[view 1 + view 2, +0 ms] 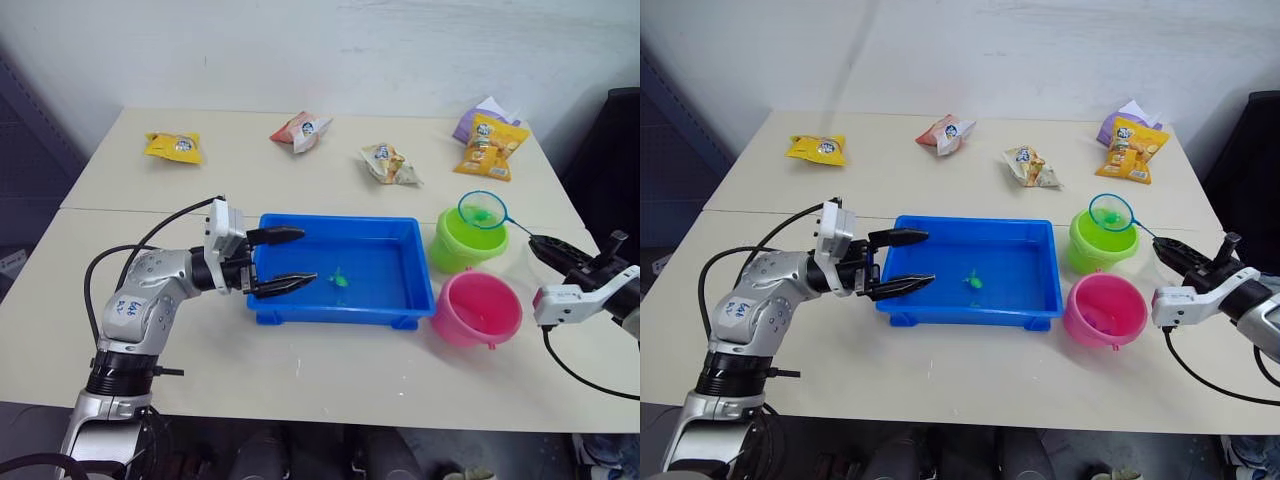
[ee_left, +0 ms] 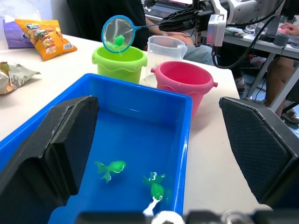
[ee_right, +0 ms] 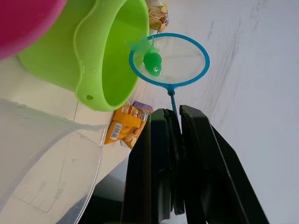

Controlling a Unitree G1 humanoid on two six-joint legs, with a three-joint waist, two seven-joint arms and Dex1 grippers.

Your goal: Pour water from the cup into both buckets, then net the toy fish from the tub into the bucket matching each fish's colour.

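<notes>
The blue tub (image 1: 385, 255) sits mid-table with two green toy fish (image 2: 111, 168) (image 2: 156, 184) inside. My left gripper (image 1: 298, 260) is open over the tub's left end, both fingers high above the rim, touching no fish. To the tub's right stand the lime green bucket (image 1: 458, 248) and the pink bucket (image 1: 478, 310). My right gripper (image 1: 537, 244) is shut on the net's thin handle (image 3: 171, 95). The blue-rimmed hoop (image 1: 482, 210) hovers over the green bucket with a green fish (image 3: 152, 62) in it. The clear cup (image 2: 166, 49) stands just to the right of the buckets.
Several snack packets lie along the table's far side: yellow (image 1: 173, 146), red and white (image 1: 301, 130), a pale one (image 1: 389, 164), and an orange one (image 1: 490, 147) on a purple one (image 1: 478, 113). Seated people are past the table's right edge (image 2: 280, 60).
</notes>
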